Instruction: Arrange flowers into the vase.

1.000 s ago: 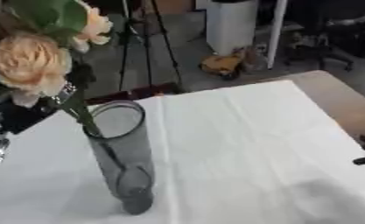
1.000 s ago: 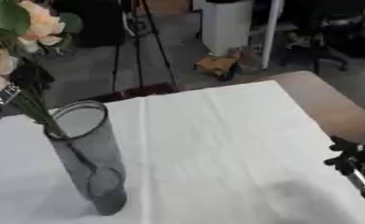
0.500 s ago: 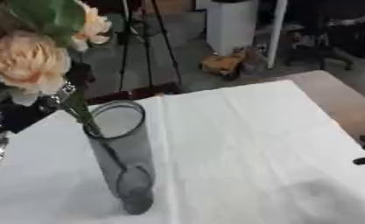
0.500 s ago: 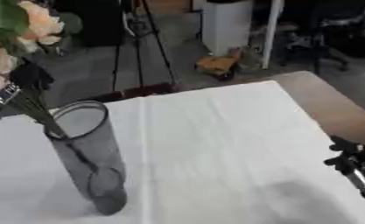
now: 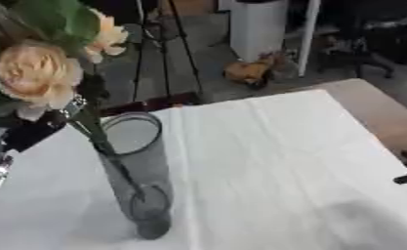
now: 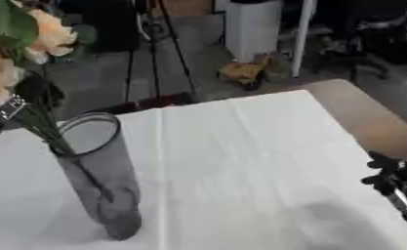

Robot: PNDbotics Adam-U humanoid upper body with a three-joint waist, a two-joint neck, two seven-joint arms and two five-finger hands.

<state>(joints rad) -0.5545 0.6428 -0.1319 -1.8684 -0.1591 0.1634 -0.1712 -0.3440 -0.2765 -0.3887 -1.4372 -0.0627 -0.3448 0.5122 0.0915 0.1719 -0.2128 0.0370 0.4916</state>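
Observation:
A tall grey glass vase (image 5: 138, 180) stands on the white tablecloth at the lower left. A bunch of peach flowers (image 5: 35, 73) with green leaves (image 5: 57, 19) hangs over the vase, and its stems (image 5: 112, 161) reach down inside the glass to near the bottom. My left hand (image 5: 44, 124) comes in from the left edge and is curled round the stems just above the rim; most of it is hidden behind the blooms. Fingers forward, my right hand (image 6: 394, 181) rests at the lower right edge, holding nothing.
The white cloth (image 5: 266, 156) covers most of the table; bare wood (image 6: 369, 122) shows along the right side. Beyond the far edge are a tripod (image 5: 159, 49), a white bin (image 5: 262, 27) and a brownish object (image 5: 249, 71) on the floor.

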